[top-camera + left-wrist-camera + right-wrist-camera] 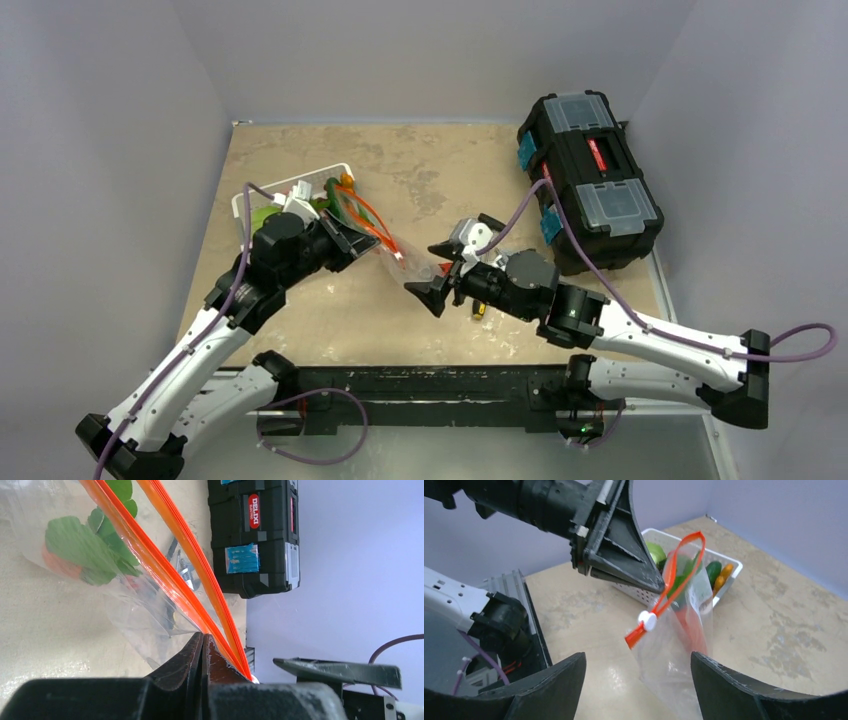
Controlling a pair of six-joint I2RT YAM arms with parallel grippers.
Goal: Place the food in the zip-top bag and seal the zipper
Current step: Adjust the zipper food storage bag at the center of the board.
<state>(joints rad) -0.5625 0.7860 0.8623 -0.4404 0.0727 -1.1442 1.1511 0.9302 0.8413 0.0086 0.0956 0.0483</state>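
The clear zip-top bag (pixel 385 250) hangs with its mouth open, and its red-orange zipper (pixel 365 215) forms a loop. My left gripper (pixel 352 232) is shut on the zipper strip at one end of the mouth (pixel 205 637). Leafy greens (pixel 80 545) and an orange carrot (pixel 57 565) show inside the bag. In the right wrist view the bag (pixel 679 650) hangs ahead with its white slider (pixel 650 621) on the strip. My right gripper (pixel 432 270) is open and empty (pixel 638 656), just short of the bag. More food lies in the white basket (pixel 730 565): a cucumber (pixel 713 570) and an orange piece (pixel 723 577).
A black toolbox (pixel 590 180) stands at the back right and also shows in the left wrist view (pixel 255 535). The white slatted basket (pixel 245 205) sits at the back left behind my left gripper. A small yellow item (pixel 480 308) lies under my right wrist.
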